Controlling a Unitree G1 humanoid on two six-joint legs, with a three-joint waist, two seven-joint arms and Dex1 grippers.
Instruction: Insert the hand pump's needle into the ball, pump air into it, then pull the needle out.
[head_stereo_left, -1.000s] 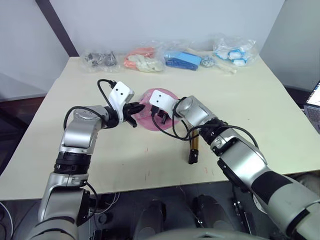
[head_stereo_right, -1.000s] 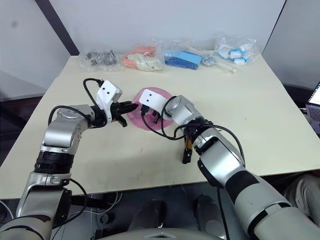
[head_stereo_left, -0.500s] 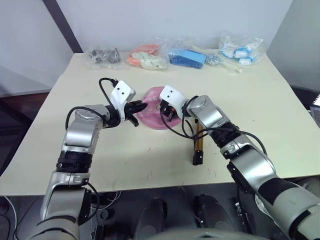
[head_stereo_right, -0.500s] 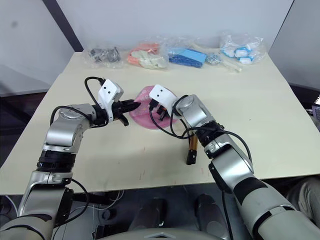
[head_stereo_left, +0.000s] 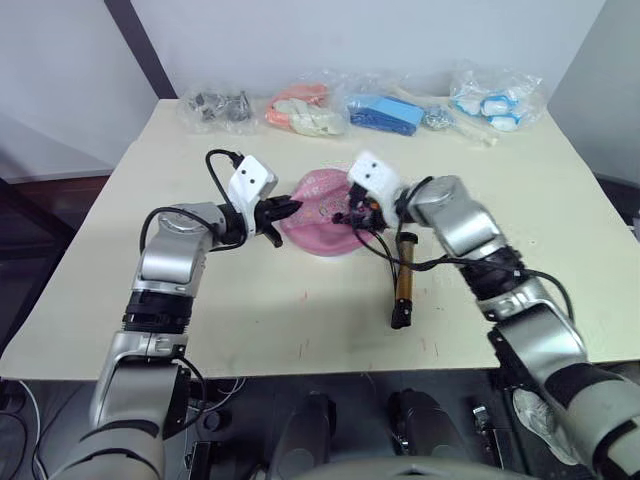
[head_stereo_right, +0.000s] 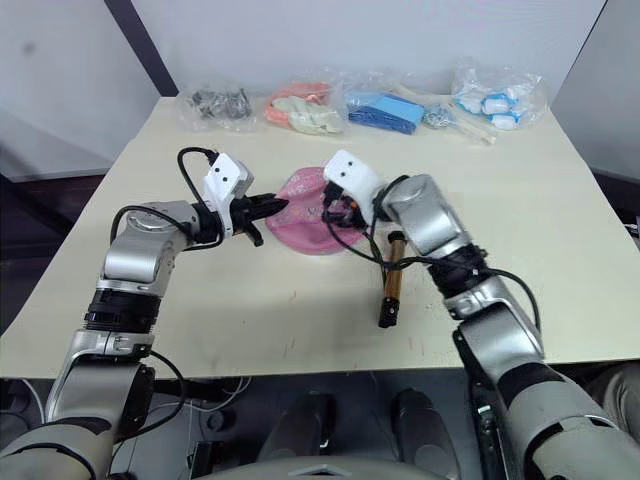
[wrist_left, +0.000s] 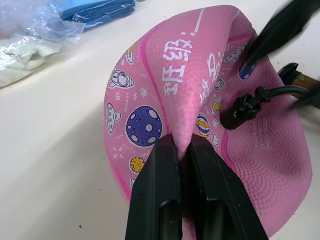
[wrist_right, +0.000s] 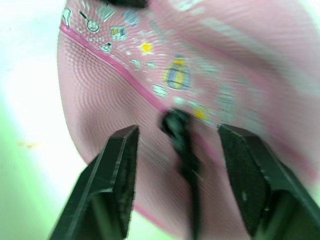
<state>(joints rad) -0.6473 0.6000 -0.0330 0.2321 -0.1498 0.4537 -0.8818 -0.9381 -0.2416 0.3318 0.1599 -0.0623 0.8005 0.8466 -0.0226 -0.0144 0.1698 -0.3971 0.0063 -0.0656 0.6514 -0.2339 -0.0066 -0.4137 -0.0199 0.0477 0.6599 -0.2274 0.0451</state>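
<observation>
The ball (head_stereo_left: 318, 236) lies limp and partly flat mid-table, pink with cartoon stickers. My left gripper (head_stereo_left: 287, 209) is shut on a raised fold of the ball (wrist_left: 150, 100) at its left edge. The needle's black fitting (wrist_left: 239, 111) sits against the ball's skin, and the pin itself is hidden. My right gripper (wrist_right: 178, 132) is open, one finger on each side of that fitting and its hose, over the ball's right part (head_stereo_left: 352, 212). The hand pump (head_stereo_left: 404, 276) lies on the table right of the ball, its thin hose looping up to the fitting.
Several clear plastic bags line the table's far edge: dark parts (head_stereo_left: 222, 104), orange-white items (head_stereo_left: 300, 113), blue items (head_stereo_left: 385, 113) and white-blue items (head_stereo_left: 490, 100). The cream table (head_stereo_left: 250, 310) has bare room in front of the ball and at the right.
The head camera has shifted. My right arm's elbow has swung out to the right while its gripper stays at the ball. The left gripper keeps its hold; the pump lies where it was.
</observation>
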